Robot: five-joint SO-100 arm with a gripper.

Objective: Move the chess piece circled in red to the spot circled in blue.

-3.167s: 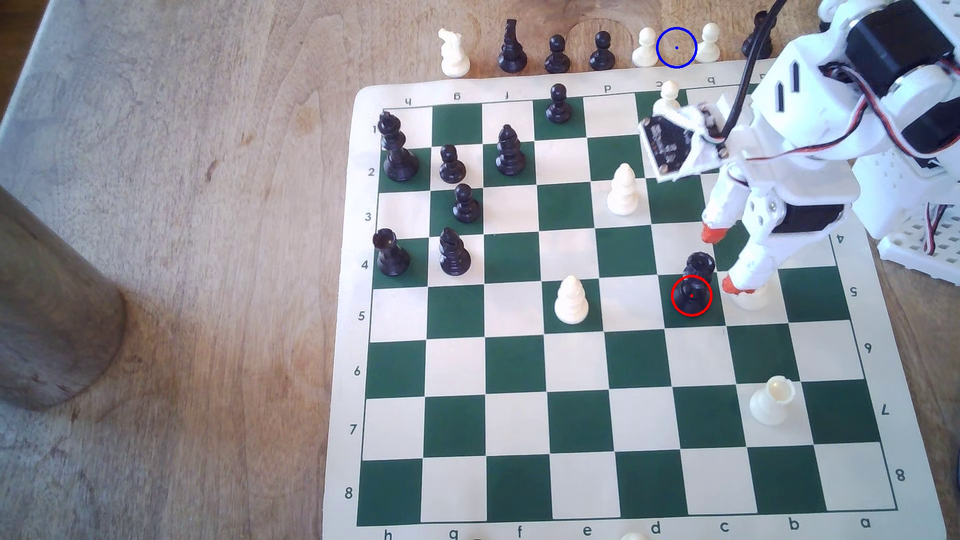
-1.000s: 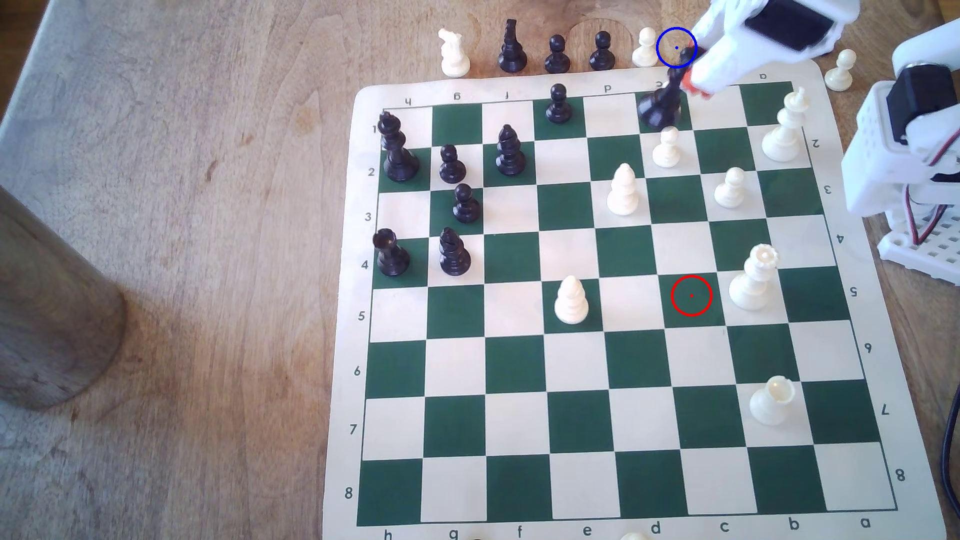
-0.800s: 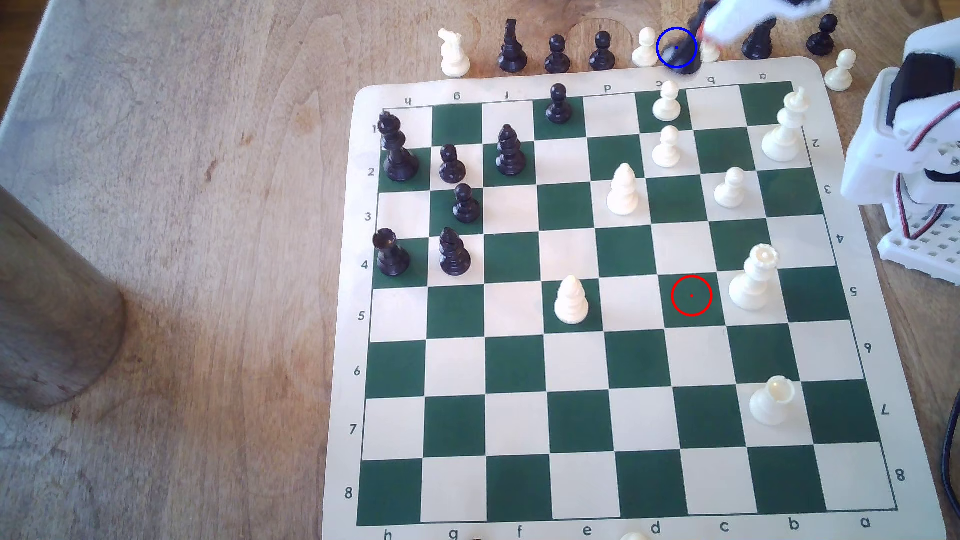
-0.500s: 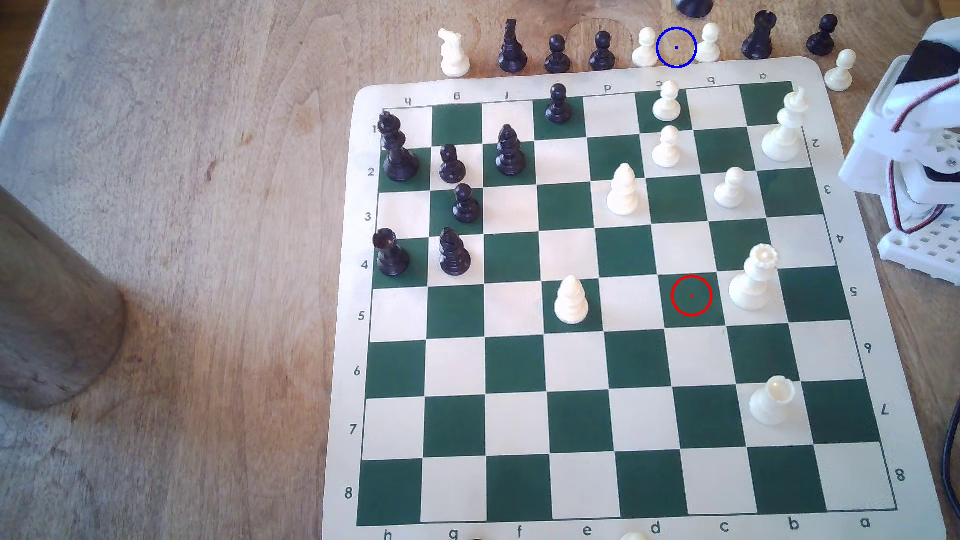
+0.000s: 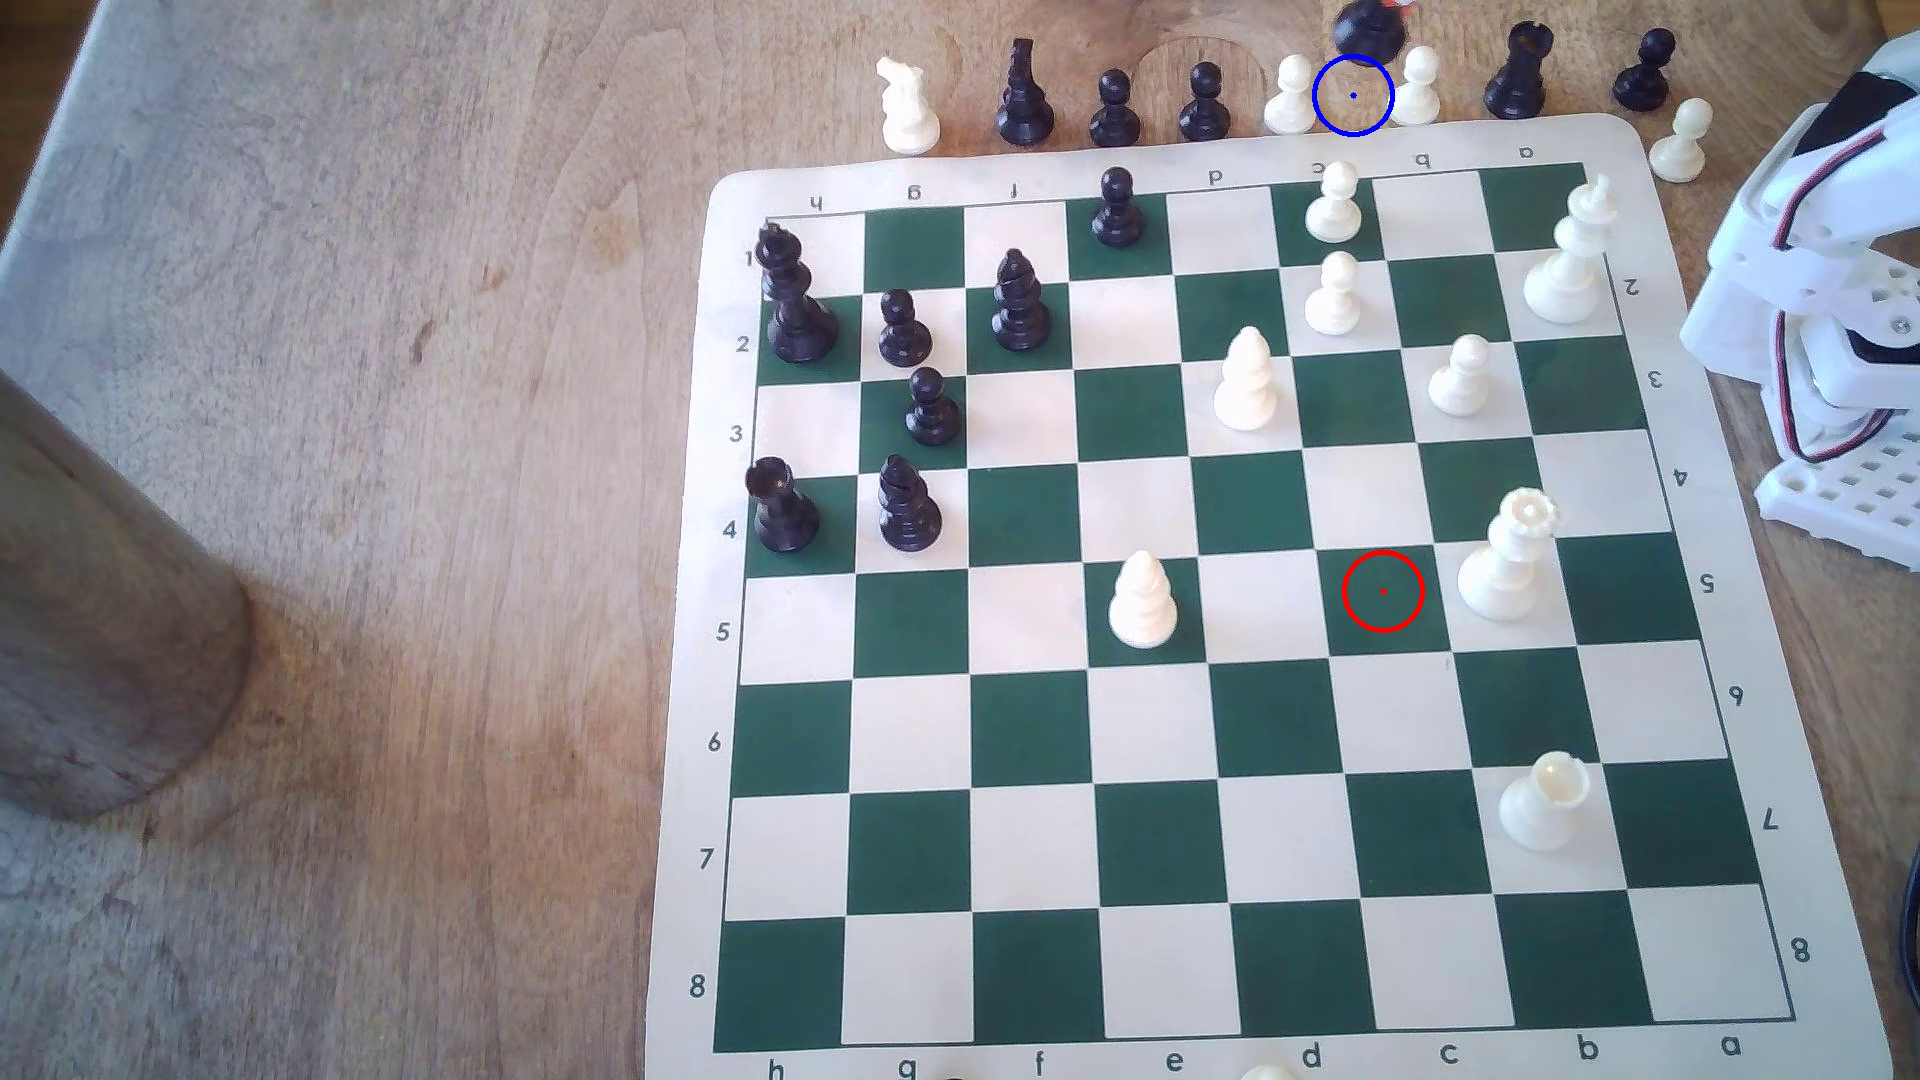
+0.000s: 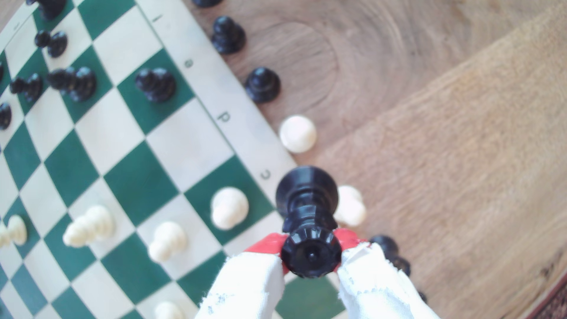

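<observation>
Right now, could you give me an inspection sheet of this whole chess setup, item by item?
Surface: wooden table with a green-and-cream chess mat.
Job's things: black queen held in the air near the blue ring; ring unoccupied. Red ring marks a vacant green square.
Clutter: captured pieces lined up beside the mat, including white pawns flanking the blue ring; grey cylinder at the exterior view's left.
Hand: hand shut on the queen's crown, red-tipped fingers either side.
Cables: red and black wires on the arm base.
Surroundings: nothing seen.
</observation>
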